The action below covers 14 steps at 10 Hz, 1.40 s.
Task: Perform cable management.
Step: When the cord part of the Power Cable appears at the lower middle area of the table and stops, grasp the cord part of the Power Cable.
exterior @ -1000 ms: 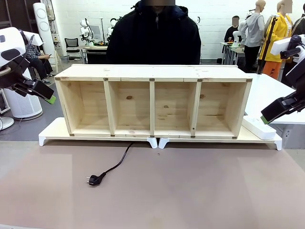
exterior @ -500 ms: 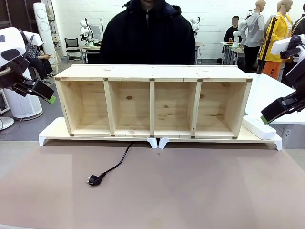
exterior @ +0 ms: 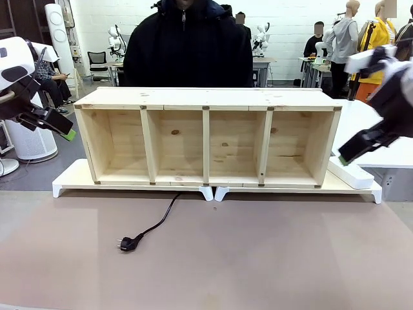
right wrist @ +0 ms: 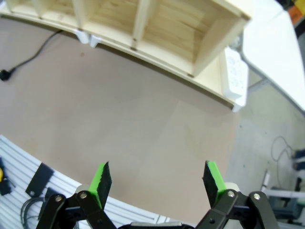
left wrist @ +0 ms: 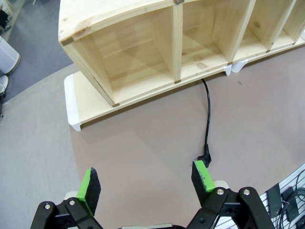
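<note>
Right gripper (exterior: 346,154), fingers spread, is now moving toward the shelf (exterior: 206,98); left gripper (exterior: 64,132) is likewise spread; cable (exterior: 158,223) is left ungrasped.

Readable text: none; Labels, brands, numbers: none legible on wooden shelf (exterior: 206,97) or power strip (exterior: 352,173)

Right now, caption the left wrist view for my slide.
Open left gripper hovers over the table; the cable runs from under the wooden shelf.
</note>
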Each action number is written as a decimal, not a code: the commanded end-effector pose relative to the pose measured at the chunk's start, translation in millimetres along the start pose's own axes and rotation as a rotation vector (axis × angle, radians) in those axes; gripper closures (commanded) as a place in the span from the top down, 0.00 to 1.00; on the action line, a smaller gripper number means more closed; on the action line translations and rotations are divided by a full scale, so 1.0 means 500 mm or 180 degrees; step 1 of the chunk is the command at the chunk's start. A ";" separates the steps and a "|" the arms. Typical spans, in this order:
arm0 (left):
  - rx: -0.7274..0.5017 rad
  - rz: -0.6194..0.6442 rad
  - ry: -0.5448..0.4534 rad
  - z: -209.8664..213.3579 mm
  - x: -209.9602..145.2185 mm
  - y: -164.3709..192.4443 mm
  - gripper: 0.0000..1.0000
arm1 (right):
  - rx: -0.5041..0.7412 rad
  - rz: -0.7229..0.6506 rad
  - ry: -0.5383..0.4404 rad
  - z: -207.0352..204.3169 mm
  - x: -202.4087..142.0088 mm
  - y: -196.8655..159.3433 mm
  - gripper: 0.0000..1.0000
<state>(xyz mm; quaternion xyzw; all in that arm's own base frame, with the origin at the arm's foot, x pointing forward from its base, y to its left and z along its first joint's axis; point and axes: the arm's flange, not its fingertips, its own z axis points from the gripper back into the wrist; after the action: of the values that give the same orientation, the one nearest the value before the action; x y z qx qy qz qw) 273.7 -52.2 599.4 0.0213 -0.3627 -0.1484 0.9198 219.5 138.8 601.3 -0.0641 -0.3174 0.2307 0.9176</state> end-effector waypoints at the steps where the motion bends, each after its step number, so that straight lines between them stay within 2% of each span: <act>1: 0.0024 -0.0009 -0.0007 -0.001 0.001 0.002 1.00 | 0.0203 0.0396 -0.0035 -0.025 0.102 0.065 1.00; 4: 0.0024 -0.0009 -0.0007 -0.001 0.001 0.002 1.00 | 0.0554 0.0593 -0.0098 -0.065 0.182 0.157 1.00; 7: 0.0024 -0.0009 -0.0007 -0.001 0.001 0.002 1.00 | 0.0804 0.0440 -0.0033 -0.156 0.238 0.280 1.00; 9: 0.0024 -0.0009 -0.0007 -0.001 0.001 0.002 1.00 | 0.0699 -0.0001 0.0107 -0.222 0.260 0.383 1.00; 11: 0.0024 -0.0009 -0.0007 -0.001 0.001 0.002 1.00 | 0.0299 -0.0580 0.0169 -0.276 0.288 0.450 1.00; 13: 0.0024 -0.0009 -0.0007 -0.001 0.001 0.002 1.00 | 0.0241 -0.0781 0.0289 -0.314 0.309 0.504 1.00; 14: 0.0024 -0.0009 -0.0007 -0.001 0.001 0.002 1.00 | 0.0163 -0.0824 0.0448 -0.338 0.324 0.530 1.00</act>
<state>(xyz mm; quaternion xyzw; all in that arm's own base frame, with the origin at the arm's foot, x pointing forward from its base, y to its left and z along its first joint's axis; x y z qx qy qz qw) 273.7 -52.5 599.3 0.0218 -0.3626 -0.1486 0.9197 318.4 415.6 494.2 0.0088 -0.2678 0.1291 0.9547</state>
